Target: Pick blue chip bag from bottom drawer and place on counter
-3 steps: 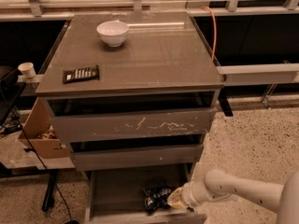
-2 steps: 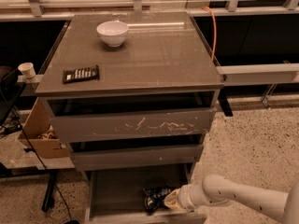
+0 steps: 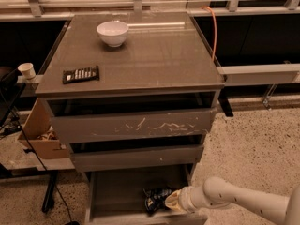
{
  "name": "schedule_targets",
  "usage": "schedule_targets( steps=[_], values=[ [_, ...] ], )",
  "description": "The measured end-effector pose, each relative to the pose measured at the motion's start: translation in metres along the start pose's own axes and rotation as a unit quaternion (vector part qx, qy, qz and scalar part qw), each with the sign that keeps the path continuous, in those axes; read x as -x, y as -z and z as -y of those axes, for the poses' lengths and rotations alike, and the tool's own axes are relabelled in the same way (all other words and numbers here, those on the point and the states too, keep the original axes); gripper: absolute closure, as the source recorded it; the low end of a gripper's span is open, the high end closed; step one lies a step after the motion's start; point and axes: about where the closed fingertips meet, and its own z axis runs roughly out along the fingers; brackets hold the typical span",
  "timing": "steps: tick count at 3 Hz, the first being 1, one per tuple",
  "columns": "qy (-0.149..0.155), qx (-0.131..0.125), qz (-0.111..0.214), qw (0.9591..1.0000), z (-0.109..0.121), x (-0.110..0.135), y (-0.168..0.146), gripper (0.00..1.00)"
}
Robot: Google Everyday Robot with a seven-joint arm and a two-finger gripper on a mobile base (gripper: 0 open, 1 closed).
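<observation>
Where the arm reaches into the bottom drawer (image 3: 117,187), the gripper (image 3: 170,202) meets the blue chip bag (image 3: 154,197). Its grip cannot be told.

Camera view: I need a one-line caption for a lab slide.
The robot's claw reaches into the open bottom drawer, right at the blue chip bag, below the counter.

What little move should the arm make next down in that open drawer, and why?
Probably take hold of the blue chip bag: the hand is down in the bottom drawer, right against the bag, which lies on the drawer floor, not yet lifted toward the counter.
</observation>
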Motion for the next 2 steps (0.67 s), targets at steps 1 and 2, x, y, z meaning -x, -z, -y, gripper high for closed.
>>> schedule_targets(
  steps=[1, 2],
  values=[
    [0.039, -0.026, -0.001, 0.9989, 0.0101, -0.0009, -0.0126, 1.0],
    [0.06, -0.037, -0.004, 0.9975, 0.0195, -0.0003, -0.0216, 1.0]
  ],
)
